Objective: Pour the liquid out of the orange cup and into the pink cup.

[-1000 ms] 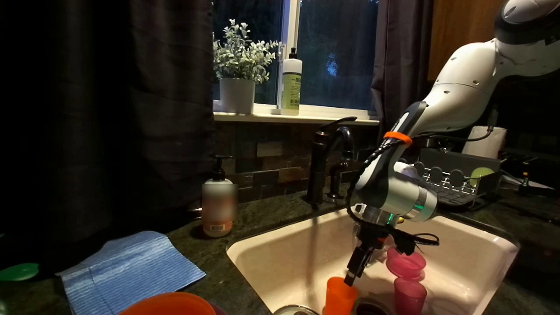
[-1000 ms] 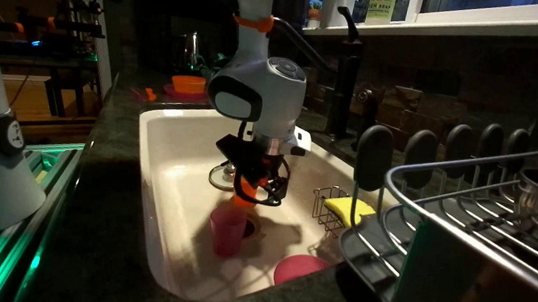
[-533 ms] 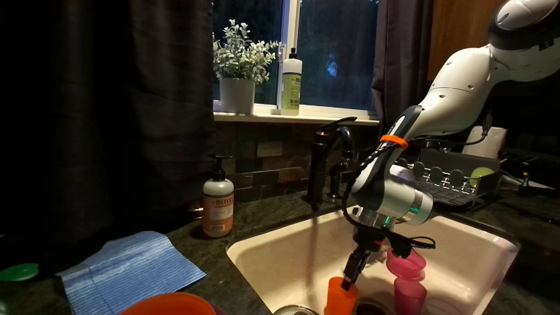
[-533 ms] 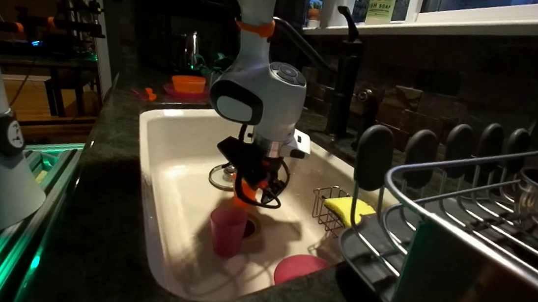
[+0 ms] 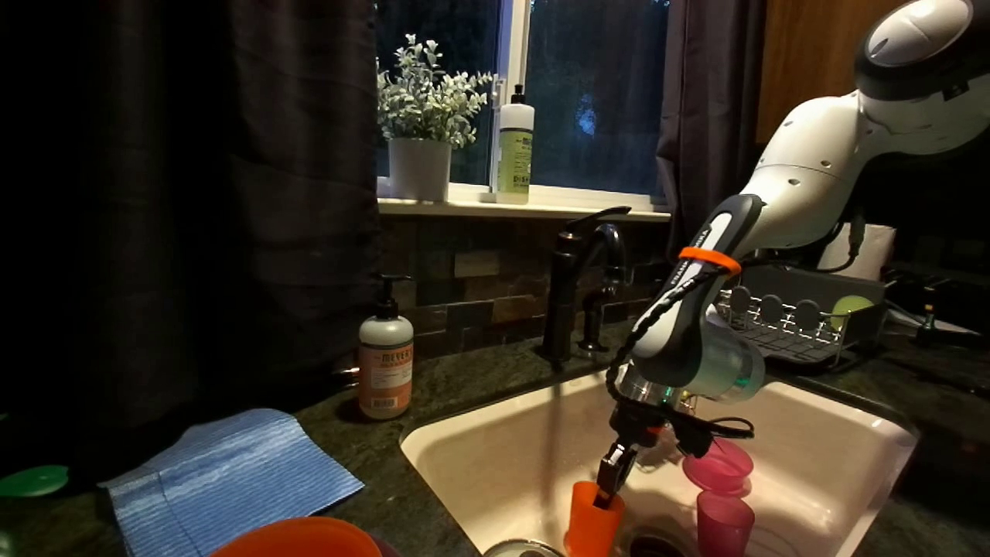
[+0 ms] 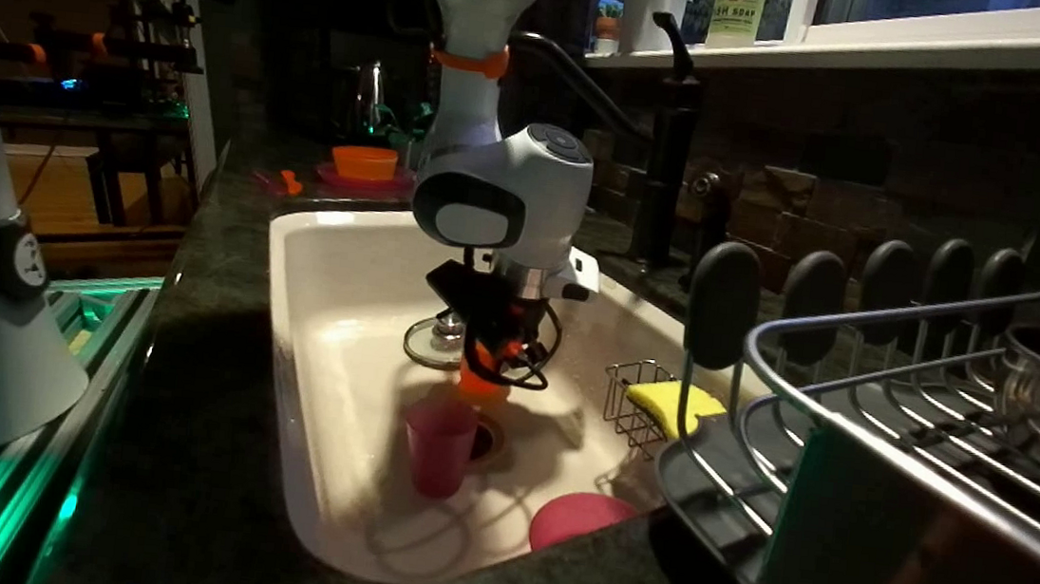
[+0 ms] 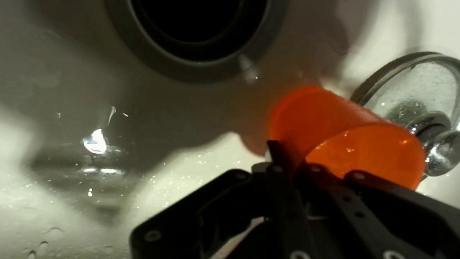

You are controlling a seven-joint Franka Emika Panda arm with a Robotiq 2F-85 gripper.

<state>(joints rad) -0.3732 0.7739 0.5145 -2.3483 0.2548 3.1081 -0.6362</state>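
Note:
The orange cup (image 5: 592, 526) stands in the sink, leaning slightly, its mouth facing up. My gripper (image 7: 291, 163) is shut on its wall at the rim, one finger outside and one inside the cup. In the wrist view the orange cup (image 7: 323, 115) shows glints on its inner wall; how much liquid it holds I cannot tell. Whether its base touches the sink floor is unclear. A pink cup (image 6: 440, 447) stands upright close by, on the far side of the drain from the orange cup; its inside is only partly visible. In an exterior view the arm partly covers the orange cup (image 6: 481, 384).
The drain opening (image 7: 197, 28) lies beside the orange cup. A glass lid with a metal knob (image 7: 427, 86) is right behind it. A pink dish (image 5: 719, 466), a yellow sponge (image 6: 676, 407) in a wire holder and the faucet (image 5: 563, 302) are around the sink.
My fingers have come together and now grip the orange cup's rim. The gripper and the top of the cup have shifted slightly, leftward in an exterior view. The pink cup has stayed put.

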